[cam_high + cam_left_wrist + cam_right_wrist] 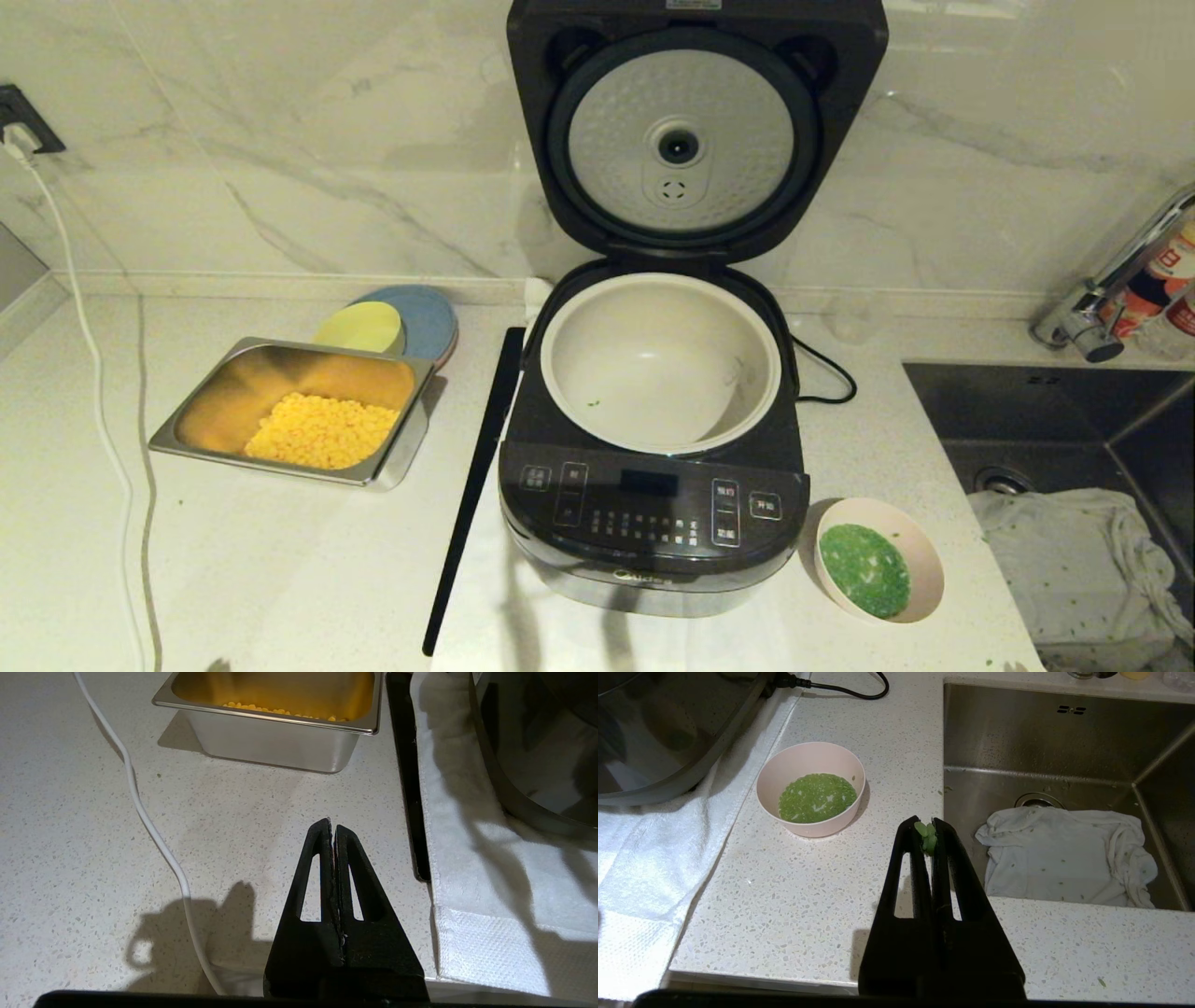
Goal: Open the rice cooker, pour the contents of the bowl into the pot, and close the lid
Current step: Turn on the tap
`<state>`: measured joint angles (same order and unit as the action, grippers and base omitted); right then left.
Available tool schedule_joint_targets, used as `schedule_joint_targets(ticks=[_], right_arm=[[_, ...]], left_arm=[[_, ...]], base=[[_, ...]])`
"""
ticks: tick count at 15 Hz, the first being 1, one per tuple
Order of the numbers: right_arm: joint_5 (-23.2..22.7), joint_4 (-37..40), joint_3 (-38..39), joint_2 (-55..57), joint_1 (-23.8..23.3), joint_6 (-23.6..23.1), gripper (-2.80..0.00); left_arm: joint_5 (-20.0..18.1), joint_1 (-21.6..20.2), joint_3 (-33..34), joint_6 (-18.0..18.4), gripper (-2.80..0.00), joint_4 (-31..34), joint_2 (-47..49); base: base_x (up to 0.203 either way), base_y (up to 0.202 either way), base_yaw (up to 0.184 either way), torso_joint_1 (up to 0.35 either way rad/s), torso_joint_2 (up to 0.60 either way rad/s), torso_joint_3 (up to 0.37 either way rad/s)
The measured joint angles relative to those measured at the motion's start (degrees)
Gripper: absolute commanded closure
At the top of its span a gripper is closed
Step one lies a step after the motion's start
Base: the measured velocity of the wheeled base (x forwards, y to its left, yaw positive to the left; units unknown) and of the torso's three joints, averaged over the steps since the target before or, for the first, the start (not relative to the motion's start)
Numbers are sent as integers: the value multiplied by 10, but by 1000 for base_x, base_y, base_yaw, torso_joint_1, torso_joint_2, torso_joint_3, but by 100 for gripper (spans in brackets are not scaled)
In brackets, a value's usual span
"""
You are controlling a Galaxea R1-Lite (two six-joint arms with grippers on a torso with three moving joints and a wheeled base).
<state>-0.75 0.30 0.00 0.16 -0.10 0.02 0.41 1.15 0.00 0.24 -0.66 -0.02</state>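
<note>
While the lid stands open, the bowl sits by the worktop's front edge. Both the left hand and the right hand hover closed.

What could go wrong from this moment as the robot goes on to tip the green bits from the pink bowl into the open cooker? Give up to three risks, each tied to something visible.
1. The bowl sits near the counter edge and the sink; a clumsy grasp might push it off.
2. The right gripper is shut with green bits stuck at its tips; these may drop elsewhere.
3. The pot is higher than the bowl, so contents could spill onto the touch panel.
</note>
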Motion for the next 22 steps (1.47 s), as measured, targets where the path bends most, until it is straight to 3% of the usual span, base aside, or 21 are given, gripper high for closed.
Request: schedule_joint_targets(ticks=[3,6,11,17,22], right_arm=[[0,0,0,-1,0,0,0],[1,3,0,-1,0,-35,0],[6,16,-14,-1,-1,-36,0],[31,51,-226,128,-6,-40,0],[106,34,-334,358,-23,-74,0]], left_arm=[[0,0,0,0,0,0,0],[0,0,0,0,0,0,0],[0,0,0,0,0,0,0],[0,0,0,0,0,0,0],[0,0,0,0,0,0,0]], base=[[0,0,0,0,0,0],[0,0,0,0,0,0],[0,0,0,0,0,0],[0,0,0,0,0,0],[0,0,0,0,0,0]])
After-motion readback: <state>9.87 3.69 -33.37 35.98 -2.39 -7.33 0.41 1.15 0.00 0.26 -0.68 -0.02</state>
